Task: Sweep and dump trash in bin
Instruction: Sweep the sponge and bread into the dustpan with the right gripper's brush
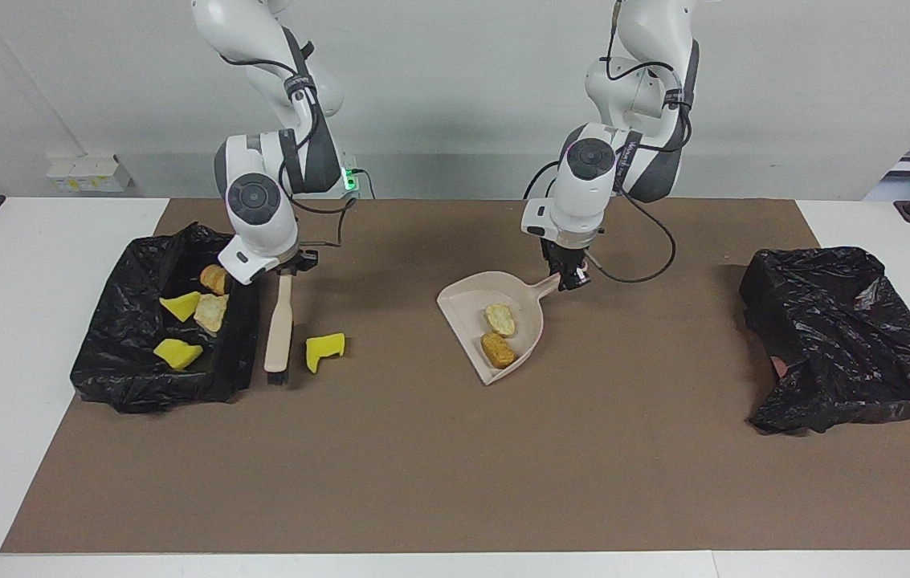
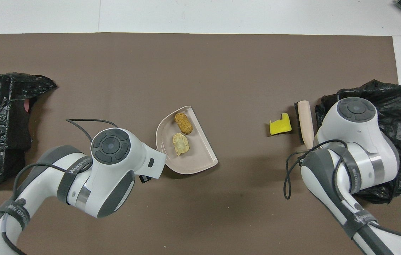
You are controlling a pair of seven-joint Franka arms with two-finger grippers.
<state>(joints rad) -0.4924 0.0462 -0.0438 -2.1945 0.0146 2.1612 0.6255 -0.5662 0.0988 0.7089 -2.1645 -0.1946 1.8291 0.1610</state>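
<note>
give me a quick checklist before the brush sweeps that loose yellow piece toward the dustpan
1. Right gripper shut on the brush handle: ok.
2. Brush head between the bin and the yellow sponge chunk, on the proper side for a push toward the dustpan: ok.
3. Bristles down on the mat: cannot tell.
4. Left gripper shut on the dustpan handle: ok.
5. Dustpan mouth turned toward the chunk: ok.
6. Mat between chunk and dustpan free of obstacles: ok.
</note>
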